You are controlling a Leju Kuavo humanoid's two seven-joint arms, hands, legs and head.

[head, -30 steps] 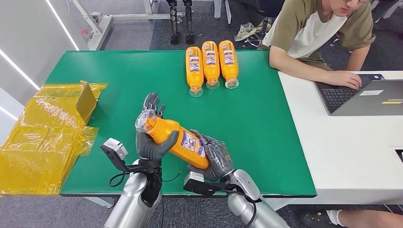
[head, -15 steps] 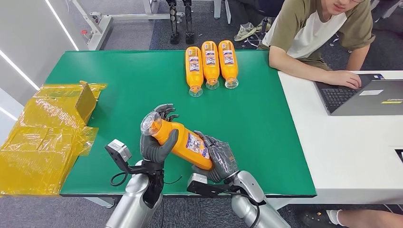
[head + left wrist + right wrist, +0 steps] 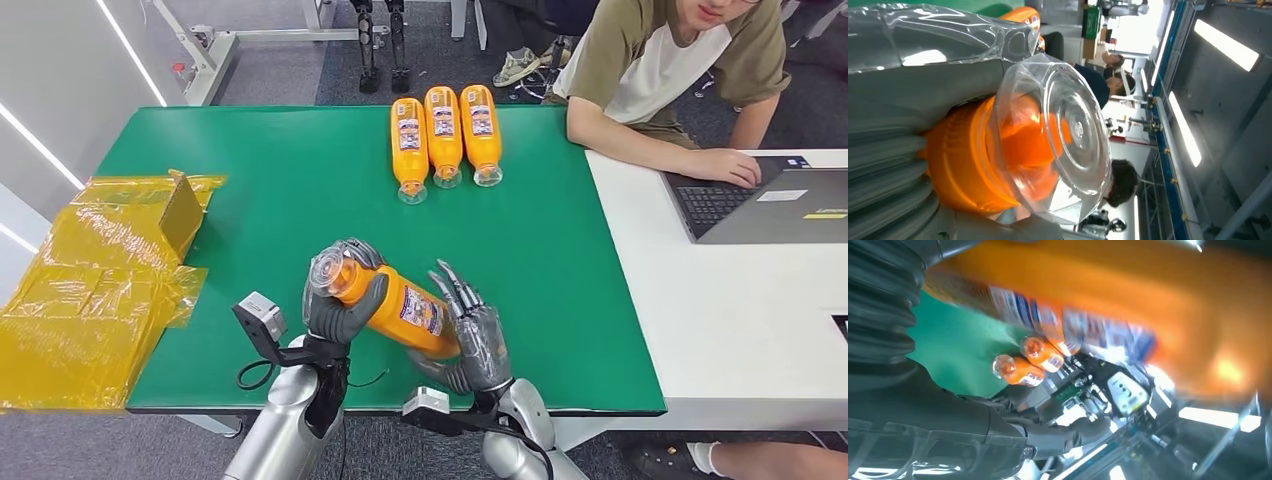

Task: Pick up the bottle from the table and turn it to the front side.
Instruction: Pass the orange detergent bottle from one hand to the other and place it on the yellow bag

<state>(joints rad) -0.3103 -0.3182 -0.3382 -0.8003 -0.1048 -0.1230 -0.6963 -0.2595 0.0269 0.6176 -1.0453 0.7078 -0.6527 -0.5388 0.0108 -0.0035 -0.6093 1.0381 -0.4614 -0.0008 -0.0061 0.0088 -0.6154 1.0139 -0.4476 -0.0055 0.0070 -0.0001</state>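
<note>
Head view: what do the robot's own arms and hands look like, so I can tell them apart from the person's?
Both arms are silver metal tubes with black cables looped at the wrists. The left hand and right hand are dark grey with many fingers. Each wrist carries a small camera module on a black bracket; the left wrist camera is light grey.

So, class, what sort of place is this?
Probably a robotics lab or test office: a green work table, a person on a laptop beside it, and orange bottles laid in a row.
</note>
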